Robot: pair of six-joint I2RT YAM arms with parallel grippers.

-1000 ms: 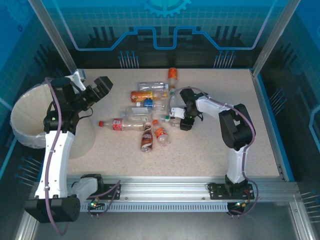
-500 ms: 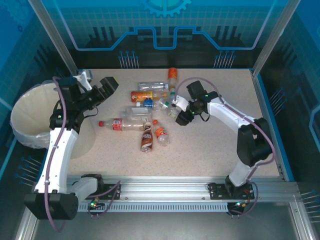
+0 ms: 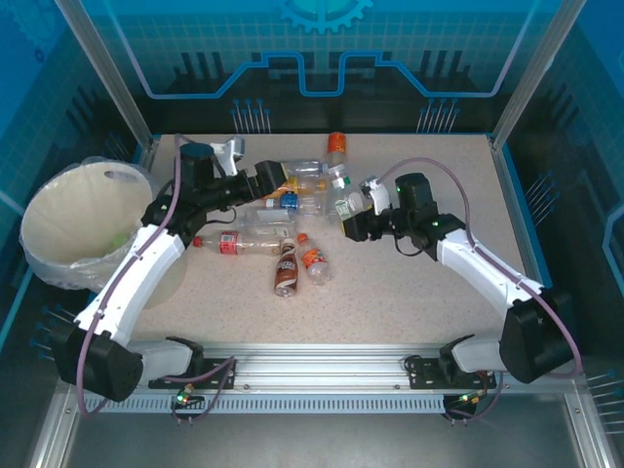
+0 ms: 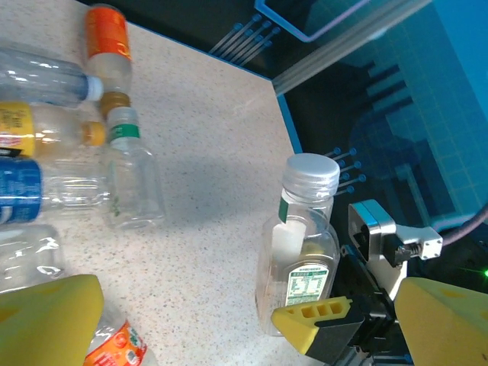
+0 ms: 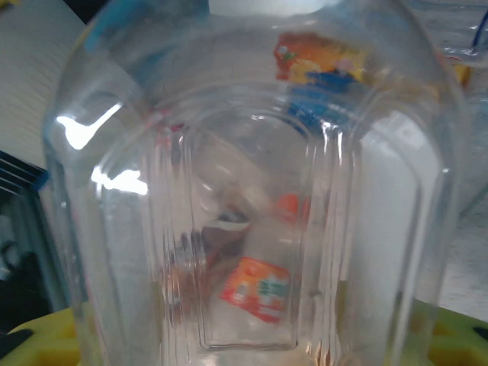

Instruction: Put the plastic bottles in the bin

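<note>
A: Clamping the right gripper (image 3: pixel 353 222) on a green-labelled clear bottle (image 4: pixel 301 244), holding it upright by its lower half.
B: Resting on the worktop (image 3: pixel 409 292) or hanging above it?
A: Hanging above it, near the middle of the worktop, just right of the cluster of plastic bottles (image 3: pixel 283 210).
B: Holding the left gripper (image 3: pixel 273 180) how?
A: Spreading its yellow fingers (image 4: pixel 46 324) wide apart, gripping nothing, hovering over the far left part of that cluster.
B: Lying in the cluster?
A: Lying flat: a red-capped bottle (image 3: pixel 226 242) toward the left edge, a brown bottle (image 3: pixel 286 270) and an orange-labelled bottle (image 3: pixel 314 263) side by side toward the near edge, an orange-capped bottle (image 3: pixel 336 146) close to the far edge, several clear ones between.
B: Standing where, the bin (image 3: pixel 58 234)?
A: Standing at the worktop's left edge, beside the left arm (image 3: pixel 136 273), well apart from the clamped bottle, showing a cream inside.
</note>
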